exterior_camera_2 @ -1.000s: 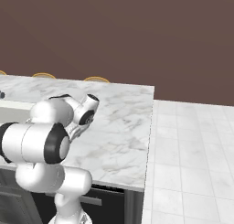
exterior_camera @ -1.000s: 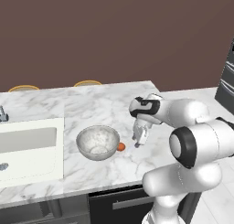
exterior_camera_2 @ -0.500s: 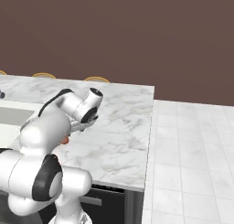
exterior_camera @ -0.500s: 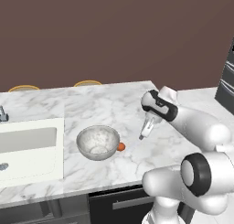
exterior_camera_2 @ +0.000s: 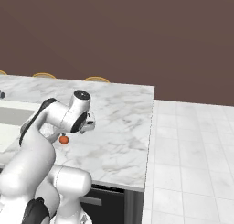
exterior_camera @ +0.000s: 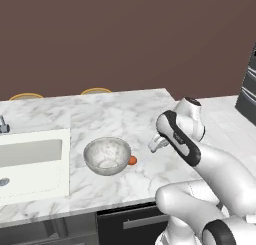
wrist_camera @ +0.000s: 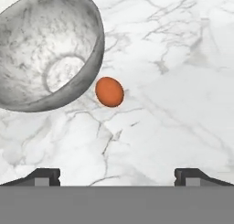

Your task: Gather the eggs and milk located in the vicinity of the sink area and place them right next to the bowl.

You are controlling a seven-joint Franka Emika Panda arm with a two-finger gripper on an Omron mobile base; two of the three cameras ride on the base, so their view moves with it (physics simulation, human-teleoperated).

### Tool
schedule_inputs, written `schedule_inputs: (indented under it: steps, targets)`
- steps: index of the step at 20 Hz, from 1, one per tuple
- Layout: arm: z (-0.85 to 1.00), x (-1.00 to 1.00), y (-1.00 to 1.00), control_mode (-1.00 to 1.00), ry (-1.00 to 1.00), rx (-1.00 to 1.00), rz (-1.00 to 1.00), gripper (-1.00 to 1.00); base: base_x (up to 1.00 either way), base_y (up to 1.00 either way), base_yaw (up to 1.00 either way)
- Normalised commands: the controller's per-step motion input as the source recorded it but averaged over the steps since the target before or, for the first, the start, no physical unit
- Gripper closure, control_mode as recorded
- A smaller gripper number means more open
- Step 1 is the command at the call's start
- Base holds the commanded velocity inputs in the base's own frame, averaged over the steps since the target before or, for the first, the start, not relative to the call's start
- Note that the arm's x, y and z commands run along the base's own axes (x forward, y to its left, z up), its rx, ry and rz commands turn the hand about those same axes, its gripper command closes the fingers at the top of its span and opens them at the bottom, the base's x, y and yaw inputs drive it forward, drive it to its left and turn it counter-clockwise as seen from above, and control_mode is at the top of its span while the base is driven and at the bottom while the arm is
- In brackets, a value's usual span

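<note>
White marble counter (exterior_camera: 120, 114), brown wall (exterior_camera: 125, 34)

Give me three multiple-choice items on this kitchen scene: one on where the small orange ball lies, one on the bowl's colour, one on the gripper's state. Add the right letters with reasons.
1. Where does the orange ball lie?
A. Inside the sink
B. On the counter beside the bowl
C. On the floor tiles

2. What colour is the bowl?
A. Grey-silver, mottled inside
B. Bright red
C. Solid black

3. How is the gripper?
A. Shut on the ball
B. Shut on the bowl's rim
C. Open, holding nothing

Key: 1 B, the ball sits on the marble counter at the bowl's side; 2 A, the hand view shows the marbled grey inside; 3 C, the fingertips stand wide apart with bare counter between.
</note>
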Motion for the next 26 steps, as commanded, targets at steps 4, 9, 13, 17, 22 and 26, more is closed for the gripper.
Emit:
schedule_inputs:
  steps: [4, 9, 13, 17, 22, 26]
  targets:
    - [0.34, 0.00, 0.00, -1.00, 0.02, -0.26, -0.45, -1.00, 0.00, 0.00, 0.00]
    - [0.57, -0.08, 0.00, -1.00, 0.03, -0.13, -0.33, -1.00, 0.00, 0.00, 0.00]
    - [0.67, -0.69, -0.03, -1.00, 0.00, 0.00, -0.02, -1.00, 0.00, 0.00, 0.00]
    - [0.68, -0.94, -0.06, -1.00, -0.02, 0.03, 0.00, -1.00, 0.00, 0.00, 0.00]
    - [0.60, -1.00, 0.00, -1.00, -0.14, 0.08, 0.00, -1.00, 0.00, 0.00, 0.00]
    - [0.24, -0.72, -0.02, -1.00, -0.14, 0.06, -0.01, -1.00, 0.00, 0.00, 0.00]
